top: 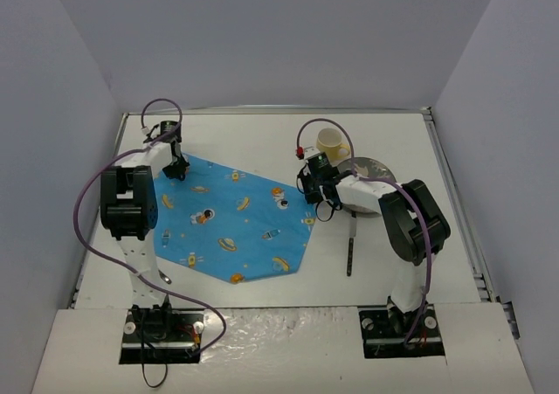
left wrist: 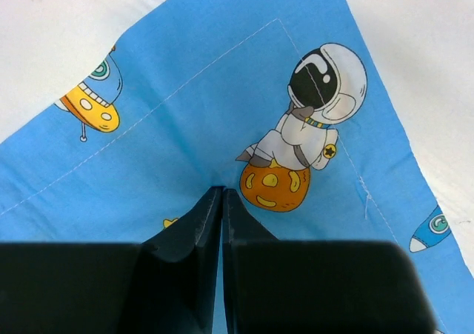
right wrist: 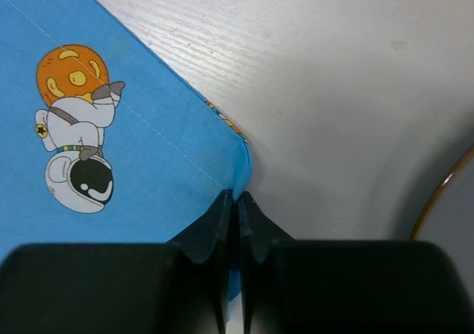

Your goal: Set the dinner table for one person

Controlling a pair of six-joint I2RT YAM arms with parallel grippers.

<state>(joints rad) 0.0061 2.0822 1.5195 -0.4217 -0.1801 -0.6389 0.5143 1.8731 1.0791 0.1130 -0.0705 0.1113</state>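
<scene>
1. The bench (top: 262,136) is taking up the whole white floor between the walls. The blue cloth (top: 236,224) is lying on its left and middle part, skewed like a diamond.
2. The cloth's corner nearest the far-left corner of the bench is being pinched by the left pincer (left wrist: 222,189), its fingers pressed together on the fabric.
3. The cloth's right corner, near the middle of the bench, is being clamped in the same way by the right pincer (right wrist: 237,195).
4. It is judged that both corners should be raised only a little and drawn apart evenly, so that the fabric is being stretched flat without slipping out.
5. The sides should then be brought parallel to the near edge.
6. Care is being asked on the right side, where the cup (top: 330,141), the plate (top: 374,165) and a utensil (top: 351,247) are lying close.
</scene>
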